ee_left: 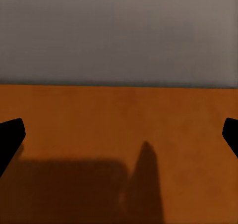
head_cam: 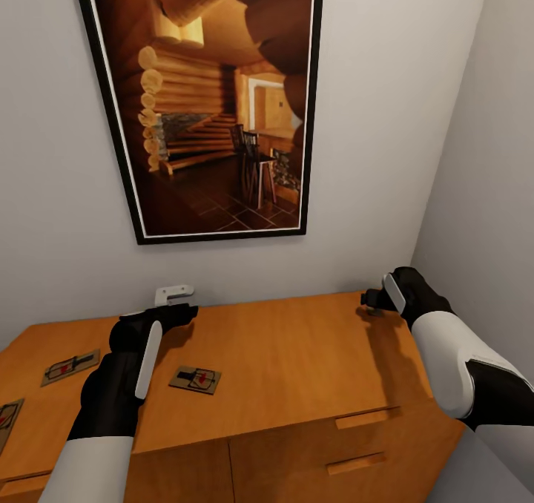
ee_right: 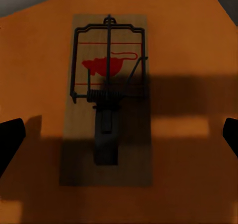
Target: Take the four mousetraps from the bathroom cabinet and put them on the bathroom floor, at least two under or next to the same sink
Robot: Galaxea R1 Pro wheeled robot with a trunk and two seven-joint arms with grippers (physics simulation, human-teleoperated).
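At the far left edge of the cabinet (head_cam: 297, 354) top I see one mousetrap (head_cam: 7, 416), cut by the border of the head view. Next to it lies a second mousetrap (head_cam: 70, 367), flat on the wood. My left gripper (head_cam: 174, 304) hovers over the back part of the top, near the grey wall (head_cam: 386, 117); in its wrist view the two fingertips (ee_left: 11, 135) stand far apart at both sides, with only bare wood between them, so it is wide and holds nothing. Just to the right of my left arm lies a third mousetrap (head_cam: 196, 379). Above the cabinet hangs a framed picture (head_cam: 215, 95) of a log cabin. At the right, my right gripper (head_cam: 374, 303) is low over the back right corner. There a fourth mousetrap (ee_right: 110, 97) lies flat between its spread fingers (ee_right: 10, 135), not touched by them.
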